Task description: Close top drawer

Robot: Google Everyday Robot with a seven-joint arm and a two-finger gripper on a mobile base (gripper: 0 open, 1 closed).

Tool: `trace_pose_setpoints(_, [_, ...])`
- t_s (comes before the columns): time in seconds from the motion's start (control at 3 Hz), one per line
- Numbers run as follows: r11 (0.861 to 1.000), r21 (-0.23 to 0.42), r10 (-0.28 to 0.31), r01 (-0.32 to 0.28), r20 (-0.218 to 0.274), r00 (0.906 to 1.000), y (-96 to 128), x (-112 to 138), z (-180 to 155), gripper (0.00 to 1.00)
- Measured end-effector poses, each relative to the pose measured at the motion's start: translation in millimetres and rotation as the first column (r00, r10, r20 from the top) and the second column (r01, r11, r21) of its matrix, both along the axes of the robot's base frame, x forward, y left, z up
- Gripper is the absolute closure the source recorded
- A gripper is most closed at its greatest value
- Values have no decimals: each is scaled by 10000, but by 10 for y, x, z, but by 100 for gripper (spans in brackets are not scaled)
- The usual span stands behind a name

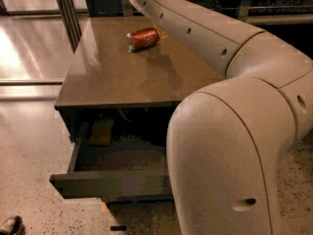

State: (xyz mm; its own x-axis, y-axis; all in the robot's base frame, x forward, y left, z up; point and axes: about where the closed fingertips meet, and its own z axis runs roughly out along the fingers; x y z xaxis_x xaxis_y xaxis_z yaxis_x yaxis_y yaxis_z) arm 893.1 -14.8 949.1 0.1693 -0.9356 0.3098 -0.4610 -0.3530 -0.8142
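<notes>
Shiny pale floor (29, 131) is lying all around, with dark rails standing at the back. A big cream robot arm (230, 146) is filling the right side, bending up and going off the top of the picture. The pincer is sitting just below that top edge, behind the arm, so it is not showing, and I cannot tell how open it is or if it is holding anything.

A brown table (117, 77) is standing in the middle. Under its top, the top drawer (112, 182) is hanging pulled out toward us, far from shut. The drawer is sitting low and near, well apart from where the pincer must be.

I think the drawer is stiff and hard and is going to slide straight in. Its front is flat with no handle, so pushing on the middle of the front looks best.

A red can (143, 38) is lying on its side on the table. A small yellow thing (101, 131) is sitting inside the drawer.
</notes>
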Motion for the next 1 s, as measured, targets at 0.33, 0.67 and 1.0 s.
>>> trace_pose_setpoints(0.33, [9985, 523, -171, 162, 180, 9997, -27, 1, 13, 0])
trace_pose_setpoints(0.67, [9962, 809, -357, 309, 595, 9976, -21, -20, 107, 0])
trace_pose_setpoints(1.0, [9977, 468, -547, 493, 1216, 9911, 68, -77, 100, 0])
